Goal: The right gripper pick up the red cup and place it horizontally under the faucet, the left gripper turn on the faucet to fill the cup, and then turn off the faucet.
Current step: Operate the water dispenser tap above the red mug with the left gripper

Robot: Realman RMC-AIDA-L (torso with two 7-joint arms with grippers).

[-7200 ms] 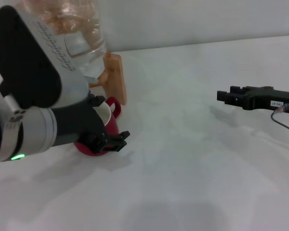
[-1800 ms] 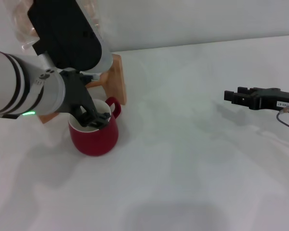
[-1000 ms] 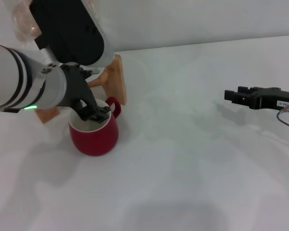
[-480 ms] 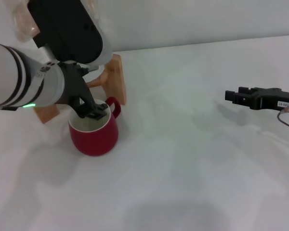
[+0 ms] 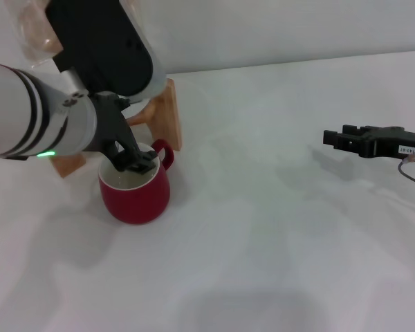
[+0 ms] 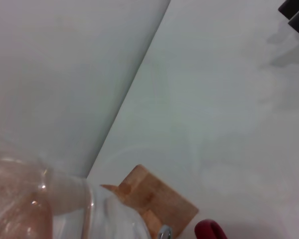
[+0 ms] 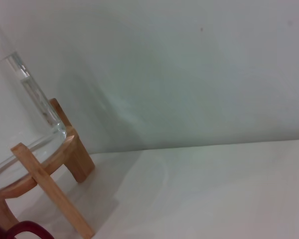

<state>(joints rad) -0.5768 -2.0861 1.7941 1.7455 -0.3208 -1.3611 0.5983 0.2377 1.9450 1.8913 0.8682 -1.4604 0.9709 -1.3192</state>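
The red cup [image 5: 135, 197] stands upright on the white table, handle to the back right, just in front of the wooden stand [image 5: 167, 114]. My left gripper [image 5: 135, 164] hangs over the cup's mouth, black fingers wide open, holding nothing I can make out. Its dark housing hides the faucet in the head view. A chrome bit of the faucet [image 6: 163, 232] shows in the left wrist view, below the glass jar [image 6: 35, 199] and beside the cup's handle [image 6: 209, 231]. My right gripper [image 5: 335, 138] hovers far to the right, empty.
The glass jar [image 7: 15, 114] holds water and rests on the wooden stand [image 7: 45, 184] at the table's back left. A pale wall rises behind the table. A cable trails from the right gripper near the right edge.
Since 7.2 s ago my left gripper moved from beside the cup to over its mouth. Over the last second it barely shifts. The right gripper stays parked.
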